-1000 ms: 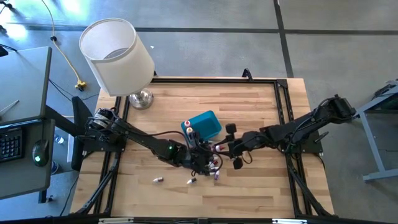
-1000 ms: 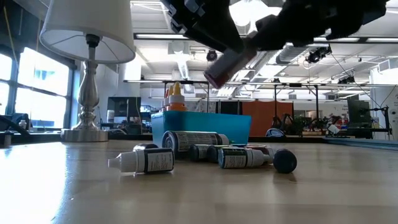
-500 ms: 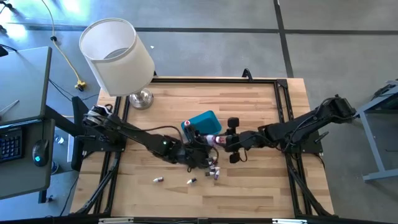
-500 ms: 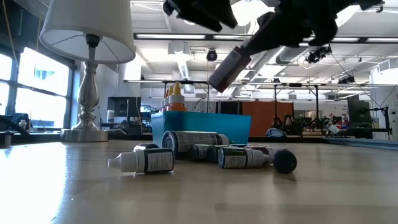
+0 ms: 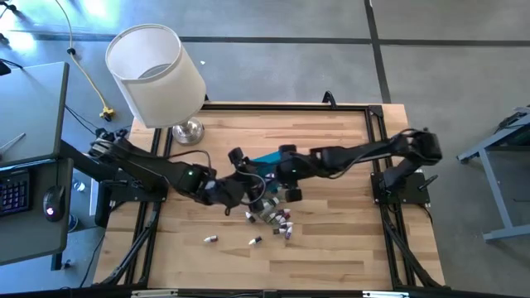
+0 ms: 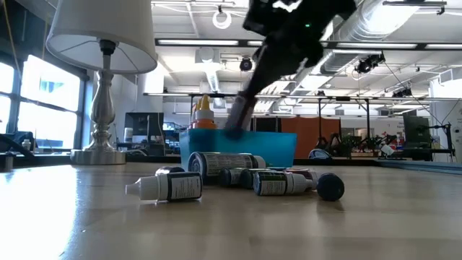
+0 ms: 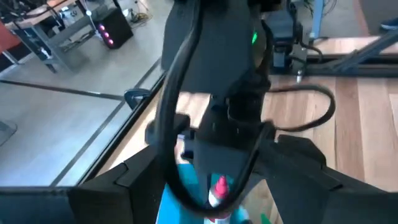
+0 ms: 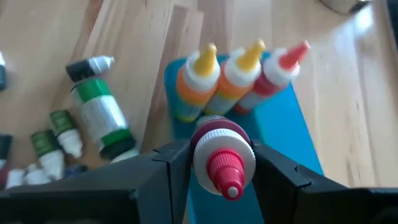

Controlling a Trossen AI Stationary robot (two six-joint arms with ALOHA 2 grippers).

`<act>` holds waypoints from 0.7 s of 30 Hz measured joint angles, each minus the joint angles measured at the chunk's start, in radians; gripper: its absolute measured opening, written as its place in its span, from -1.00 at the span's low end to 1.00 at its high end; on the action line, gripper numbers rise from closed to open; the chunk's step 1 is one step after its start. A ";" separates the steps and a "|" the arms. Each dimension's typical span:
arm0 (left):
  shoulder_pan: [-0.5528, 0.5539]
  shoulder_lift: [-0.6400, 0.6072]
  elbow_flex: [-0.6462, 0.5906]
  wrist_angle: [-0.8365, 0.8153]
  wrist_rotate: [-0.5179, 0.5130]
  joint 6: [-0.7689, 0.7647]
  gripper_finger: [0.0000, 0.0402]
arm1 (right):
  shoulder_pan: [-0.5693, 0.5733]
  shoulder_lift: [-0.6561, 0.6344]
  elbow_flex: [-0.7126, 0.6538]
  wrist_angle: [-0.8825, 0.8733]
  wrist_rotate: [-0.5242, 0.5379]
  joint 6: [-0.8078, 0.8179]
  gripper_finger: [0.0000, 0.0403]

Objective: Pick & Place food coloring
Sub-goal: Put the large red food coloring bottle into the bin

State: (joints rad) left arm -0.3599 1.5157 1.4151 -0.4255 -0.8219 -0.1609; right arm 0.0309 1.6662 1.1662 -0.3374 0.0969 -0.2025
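Counter (image 5: 331,248) of pale wood, lamp (image 5: 157,74) at its far left corner. Teal bin (image 8: 280,137) mid-counter, three bottles (image 8: 239,78) upright inside. Right end effector (image 8: 214,163) over the bin, clenched on a red-tipped bottle (image 8: 222,163). Left end effector (image 5: 248,178) just left of the bin; cannot tell its grip. More bottles (image 6: 238,179) lie loose on the counter in front of the bin.

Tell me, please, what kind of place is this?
Probably a lab or workshop: ducts and lights on the open ceiling, a concrete floor, and a wooden table in a black frame.
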 joint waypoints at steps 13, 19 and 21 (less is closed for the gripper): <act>0.001 -0.049 -0.001 -0.084 -0.018 0.073 0.21 | -0.122 0.184 0.269 -0.145 -0.130 -0.076 -0.34; 0.000 -0.094 -0.001 -0.157 -0.108 0.106 0.21 | -0.216 0.214 0.323 -0.229 -0.236 -0.071 -0.34; 0.000 -0.124 -0.001 -0.200 -0.140 0.106 0.21 | -0.234 0.230 0.323 -0.268 -0.236 -0.088 -0.34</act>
State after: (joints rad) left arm -0.3595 1.3920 1.4138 -0.6255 -0.9614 -0.0549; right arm -0.2028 1.8965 1.4891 -0.6058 -0.1389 -0.2902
